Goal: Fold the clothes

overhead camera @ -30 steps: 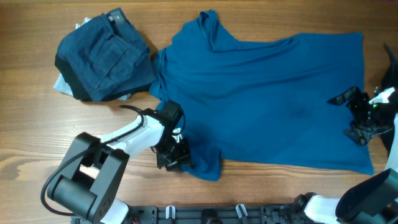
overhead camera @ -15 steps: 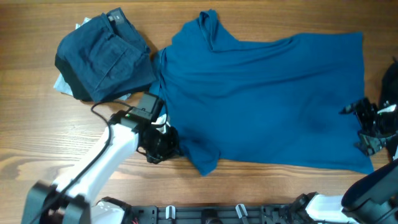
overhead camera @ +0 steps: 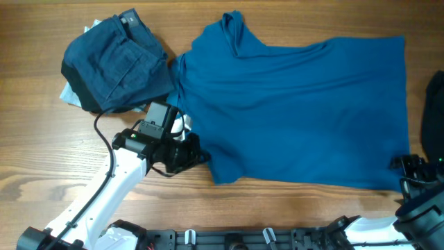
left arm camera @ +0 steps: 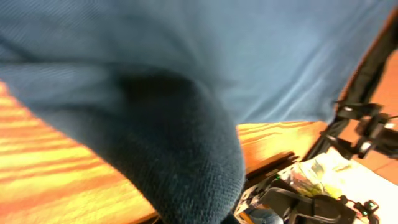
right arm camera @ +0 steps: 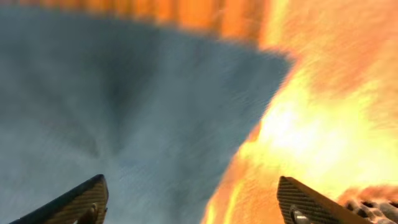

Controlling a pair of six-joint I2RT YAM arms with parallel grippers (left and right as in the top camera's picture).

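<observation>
A blue shirt (overhead camera: 298, 104) lies spread across the wooden table. My left gripper (overhead camera: 189, 155) is at its front left corner, shut on a bunched fold of the fabric. In the left wrist view that fold (left arm camera: 180, 143) covers the lower middle of the frame and hides the fingers. My right gripper (overhead camera: 409, 171) is at the shirt's front right corner. In the right wrist view its fingers (right arm camera: 193, 199) are wide open and empty, above the shirt's corner (right arm camera: 143, 106) and bare wood.
A folded pile of dark denim clothes (overhead camera: 114, 62) sits at the back left, touching the shirt's left edge. A dark object (overhead camera: 436, 104) shows at the right edge. The black frame (overhead camera: 263, 239) runs along the table's front edge.
My left arm has moved up and back, pulling the shirt's front left fold with it. My right gripper has moved from the shirt's right edge to its front right corner.
</observation>
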